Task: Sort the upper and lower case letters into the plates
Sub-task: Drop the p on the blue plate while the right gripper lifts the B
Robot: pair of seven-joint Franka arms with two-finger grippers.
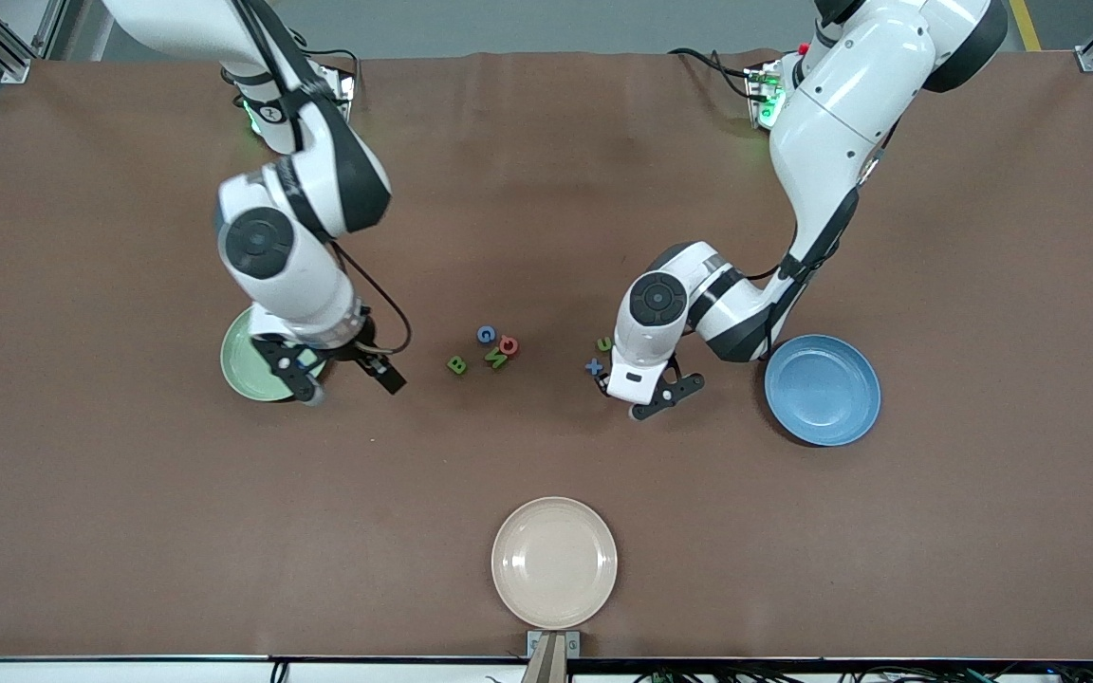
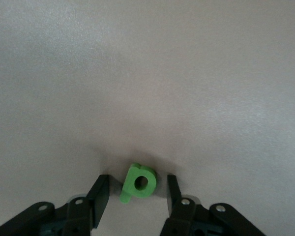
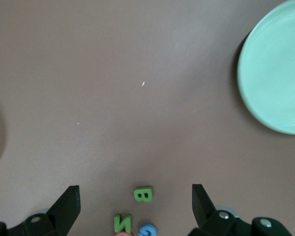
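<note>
The left gripper (image 1: pixel 624 403) is low over the table, just beside the blue "x" (image 1: pixel 594 366) and the small green "u" (image 1: pixel 605 344), between the middle group of letters and the sky blue plate (image 1: pixel 823 390). Its jaws are open a little wider than one letter, and in the left wrist view a green lowercase "p" (image 2: pixel 139 182) lies on the table between the two fingers (image 2: pixel 99 195); I cannot tell if they touch it. The right gripper (image 1: pixel 349 379) hangs at the edge of the mint green plate (image 1: pixel 245 360), which lies toward the right arm's end of the table. Its jaws are wide open and hold nothing. Between the two grippers lies a small group: a green "B" (image 1: pixel 456 364), a green "N" (image 1: pixel 496 358), a blue "G" (image 1: pixel 486 334) and a red letter (image 1: pixel 509 345), which touches the "N". The right wrist view shows the "B" (image 3: pixel 142 193) apart from the "N" (image 3: pixel 122 223). The blue plate has nothing in it. A cream-beige plate (image 1: pixel 554 563) lies nearest to the front camera, well apart from the letters.
</note>
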